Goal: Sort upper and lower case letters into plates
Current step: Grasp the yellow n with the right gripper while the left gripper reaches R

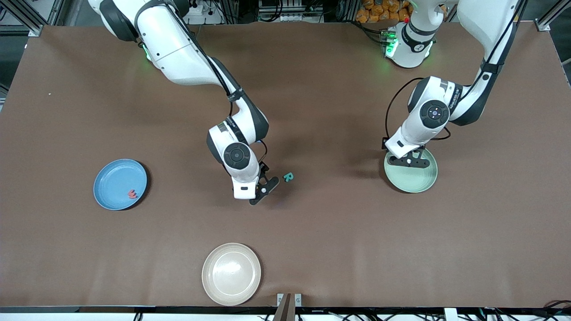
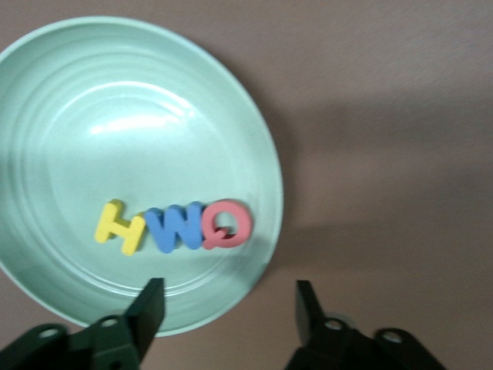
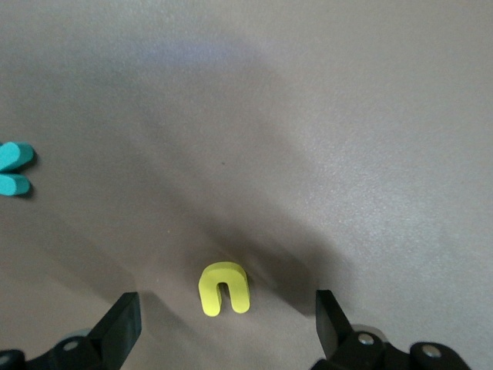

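The pale green plate (image 1: 417,180) lies toward the left arm's end of the table. In the left wrist view this plate (image 2: 115,116) holds a yellow H (image 2: 119,226), a blue M (image 2: 176,228) and a red Q (image 2: 228,224) in a row. My left gripper (image 1: 408,161) hangs open and empty over the plate's rim (image 2: 229,308). The blue plate (image 1: 111,178) holds a red w (image 1: 132,193). My right gripper (image 1: 263,189) is open over a yellow u (image 3: 224,288), jaws either side of it (image 3: 226,324). A teal R (image 1: 289,177) lies beside it, also in the right wrist view (image 3: 14,177). Another blue letter is mostly hidden by my right arm.
A beige plate (image 1: 231,273) sits near the table edge closest to the front camera. The brown table (image 1: 339,249) carries nothing else in view but loose letters.
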Action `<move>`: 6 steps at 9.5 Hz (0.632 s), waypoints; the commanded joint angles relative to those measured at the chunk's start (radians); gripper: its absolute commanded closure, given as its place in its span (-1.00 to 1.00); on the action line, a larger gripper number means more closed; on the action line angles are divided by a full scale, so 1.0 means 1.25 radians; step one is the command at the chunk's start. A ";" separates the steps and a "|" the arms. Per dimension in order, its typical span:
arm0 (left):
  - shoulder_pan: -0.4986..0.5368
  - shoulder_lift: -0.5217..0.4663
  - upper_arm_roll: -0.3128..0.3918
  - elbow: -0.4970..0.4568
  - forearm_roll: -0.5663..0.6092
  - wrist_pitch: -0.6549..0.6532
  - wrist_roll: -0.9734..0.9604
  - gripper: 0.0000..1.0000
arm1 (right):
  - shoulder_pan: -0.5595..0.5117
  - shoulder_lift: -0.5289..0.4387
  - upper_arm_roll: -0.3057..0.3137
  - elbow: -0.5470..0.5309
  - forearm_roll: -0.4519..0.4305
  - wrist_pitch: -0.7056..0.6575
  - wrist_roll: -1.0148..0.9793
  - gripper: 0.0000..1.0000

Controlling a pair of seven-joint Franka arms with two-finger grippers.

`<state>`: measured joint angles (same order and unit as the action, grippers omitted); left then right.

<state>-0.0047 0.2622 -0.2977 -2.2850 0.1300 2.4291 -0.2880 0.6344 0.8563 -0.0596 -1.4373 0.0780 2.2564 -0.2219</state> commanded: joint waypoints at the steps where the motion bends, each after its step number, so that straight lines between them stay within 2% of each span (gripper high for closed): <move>1: -0.076 0.024 -0.001 0.063 -0.071 -0.001 -0.040 -1.00 | 0.002 0.018 -0.003 0.028 0.008 0.013 -0.009 0.21; 2: -0.128 0.077 0.000 0.142 -0.079 -0.001 -0.149 -1.00 | 0.001 0.018 -0.003 0.026 0.005 0.032 -0.009 0.74; 3: -0.159 0.130 0.000 0.224 -0.078 -0.001 -0.220 -1.00 | -0.003 0.018 -0.003 0.021 0.005 0.043 -0.014 1.00; 5: -0.188 0.225 0.000 0.355 -0.081 -0.001 -0.247 -1.00 | -0.007 0.019 -0.003 0.020 0.005 0.043 -0.018 1.00; 6: -0.210 0.259 0.001 0.393 -0.076 0.003 -0.275 -1.00 | -0.007 0.017 -0.003 0.020 0.005 0.042 -0.018 1.00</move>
<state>-0.2434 0.4920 -0.3024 -1.9025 0.0485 2.4370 -0.6003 0.6327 0.8597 -0.0669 -1.4310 0.0772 2.3045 -0.2262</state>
